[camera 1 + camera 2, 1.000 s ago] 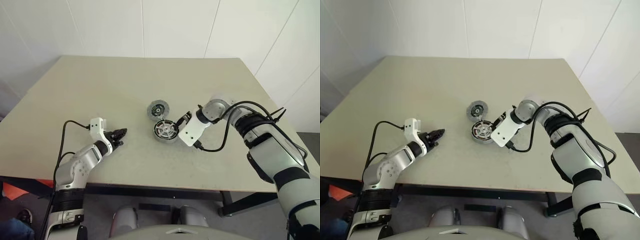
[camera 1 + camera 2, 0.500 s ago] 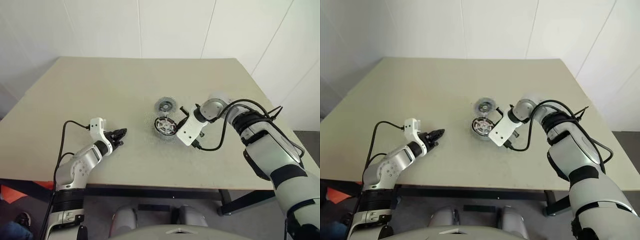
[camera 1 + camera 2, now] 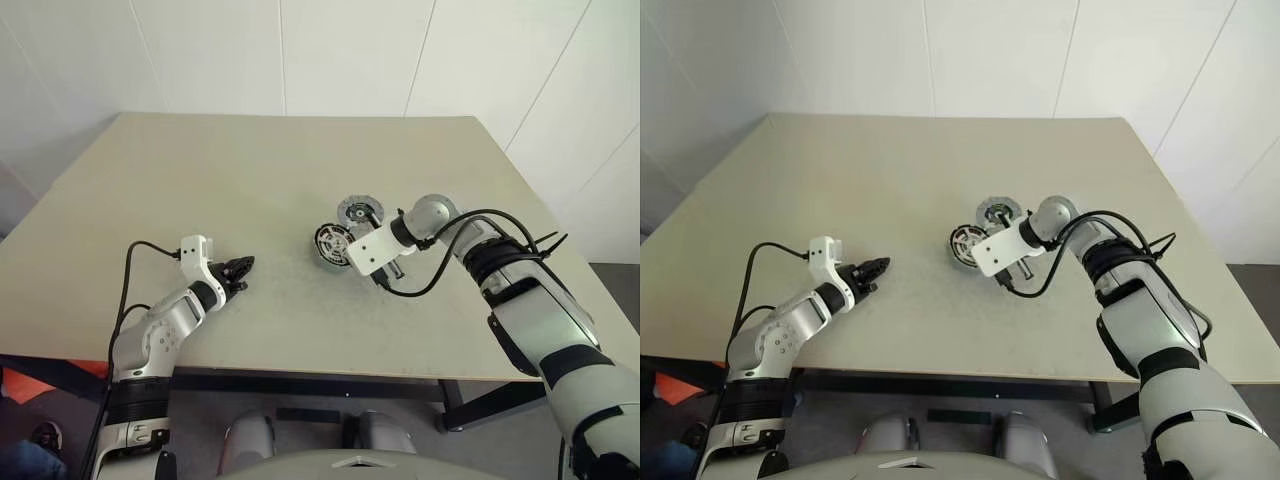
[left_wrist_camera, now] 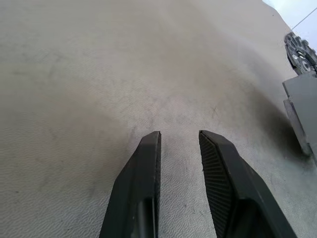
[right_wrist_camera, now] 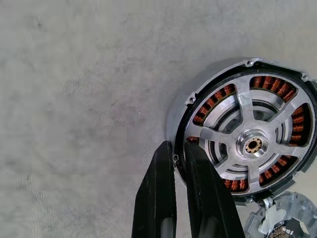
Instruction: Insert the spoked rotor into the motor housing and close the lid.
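The right gripper (image 5: 179, 151), fingers nearly closed and pinching the motor housing's (image 5: 250, 144) dark rim, has it on the table with the spoked rotor (image 5: 252, 145) seated inside, while the narrowly parted left gripper (image 3: 240, 268) sits well apart.

No text, label, brand, number or sign can be read anywhere in these views.
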